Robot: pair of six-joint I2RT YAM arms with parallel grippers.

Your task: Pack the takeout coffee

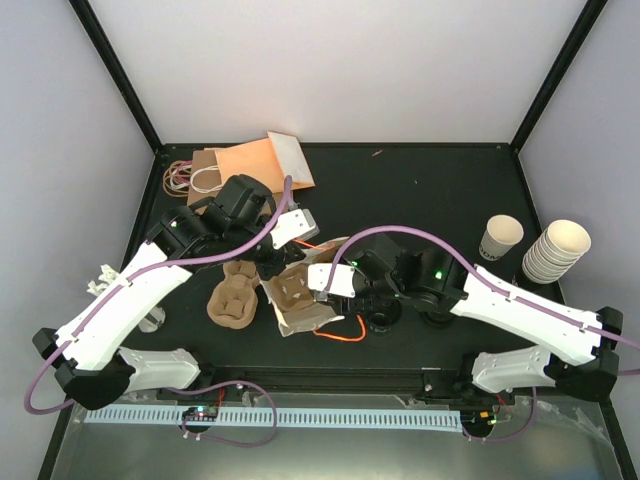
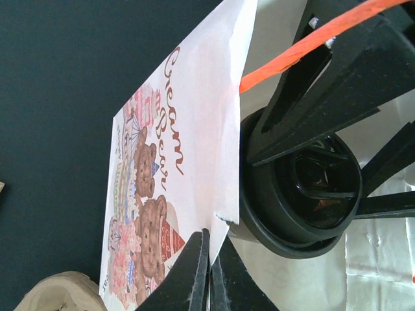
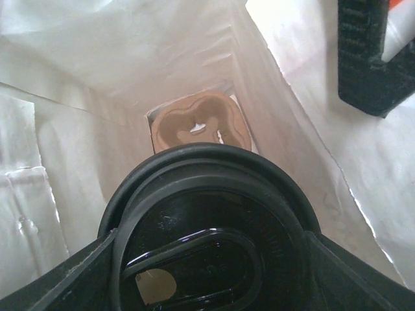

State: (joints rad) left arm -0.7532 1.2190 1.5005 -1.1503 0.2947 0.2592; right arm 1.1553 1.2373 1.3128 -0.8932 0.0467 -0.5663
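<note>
pinching the white bag (image 2: 188,162) is the left gripper (image 2: 209,259); right gripper (image 3: 211,256) clamps a black lid (image 3: 194,172) inside.

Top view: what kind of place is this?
Probably a robot test cell staged for takeout packing: a black table inside white walls, stacked paper cups, pulp cup carriers and paper bags.

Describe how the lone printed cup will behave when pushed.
The cup stands lidless and looks empty, so probably light and easily slid. Its base is narrower than its rim, so a high push may tip it. Paper walls would likely dent.
</note>
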